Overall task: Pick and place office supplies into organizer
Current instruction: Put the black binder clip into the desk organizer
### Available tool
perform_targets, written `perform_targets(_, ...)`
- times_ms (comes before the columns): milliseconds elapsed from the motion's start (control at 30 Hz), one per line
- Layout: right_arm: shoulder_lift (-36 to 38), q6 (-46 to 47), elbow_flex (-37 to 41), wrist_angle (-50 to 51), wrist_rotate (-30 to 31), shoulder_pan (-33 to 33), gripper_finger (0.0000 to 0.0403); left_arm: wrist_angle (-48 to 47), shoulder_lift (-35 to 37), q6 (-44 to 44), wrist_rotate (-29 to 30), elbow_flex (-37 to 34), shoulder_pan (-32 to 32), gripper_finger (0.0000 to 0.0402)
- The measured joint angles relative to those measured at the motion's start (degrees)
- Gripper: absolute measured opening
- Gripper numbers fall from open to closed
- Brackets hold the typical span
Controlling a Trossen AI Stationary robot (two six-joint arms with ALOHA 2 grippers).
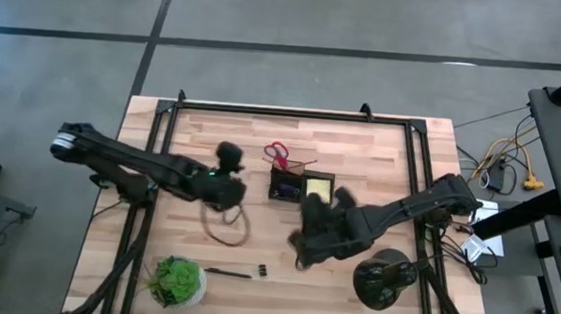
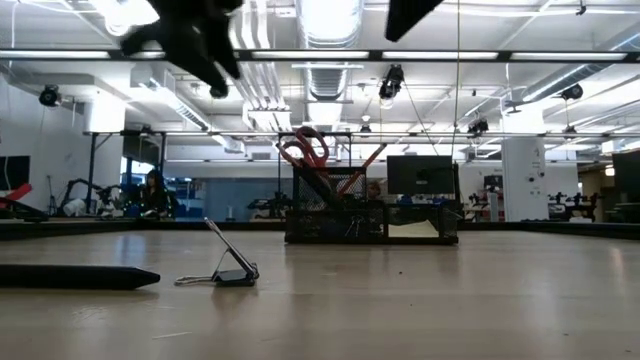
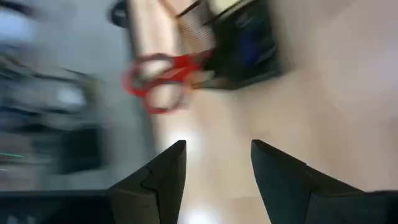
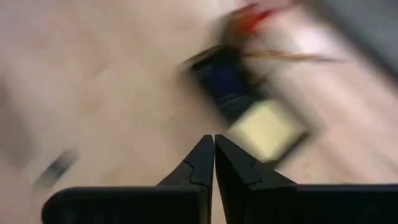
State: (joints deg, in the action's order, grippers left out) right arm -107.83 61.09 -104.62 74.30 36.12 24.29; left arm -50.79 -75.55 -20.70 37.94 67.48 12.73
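Observation:
The black mesh organizer (image 1: 296,186) stands mid-table. Red-handled scissors (image 1: 279,155) and an orange pencil (image 2: 365,160) stick up out of it, and a yellow sticky-note pad (image 1: 317,190) lies in its right compartment. A black pen (image 1: 228,271) and a small black clip (image 1: 263,270) lie flat near the front edge. My left gripper (image 3: 217,155) hovers open and empty to the left of the organizer (image 3: 242,43), above the table. My right gripper (image 4: 213,142) is shut and empty, raised just in front and to the right of the organizer (image 4: 227,81).
A green potted plant (image 1: 175,280) sits at the front left. A round black domed object (image 1: 383,281) is at the front right. A brown cord loop (image 1: 228,225) hangs from the left arm. Bare wood shows between the pen and the organizer.

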Motion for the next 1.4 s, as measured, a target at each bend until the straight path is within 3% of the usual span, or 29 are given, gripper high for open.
perform_targets(100, -0.81, -12.67, 1.84, -13.50, -10.69, 0.38, 0.0009, -1.12, 4.79, 17.76, -9.85, -0.68, 2.31, 0.0164)
perform_targets(200, -3.35, -18.77, 3.36, -22.74, -14.40, 0.14, 0.0009, -1.27, 8.66, 31.28, -16.75, -1.29, 4.07, 0.0164)
perform_targets(400, -11.96, -25.07, 0.87, -25.10, -24.45, -2.32, 0.0013, -2.72, 13.93, 42.63, -21.51, -1.37, 7.00, 0.0164)
perform_targets(567, -18.59, -27.86, -4.46, -24.73, -31.13, -2.52, 0.0054, -3.74, 16.17, 48.55, -21.89, -1.37, 8.19, 0.0164)
perform_targets(900, -26.04, -57.55, -17.32, -17.37, -30.81, 0.26, 0.0155, -9.20, 14.14, 56.64, -24.26, -4.12, 11.75, 0.0164)
perform_targets(1133, -30.02, -63.76, -21.66, -16.61, -31.25, -0.75, 0.0186, -8.11, 12.93, 59.54, -24.37, -7.57, 15.03, 0.0164)
perform_targets(1400, -30.77, -69.23, -21.64, -16.26, -33.18, -2.08, 0.0182, -6.75, 13.49, 60.50, -24.29, -8.90, 15.95, 0.0164)
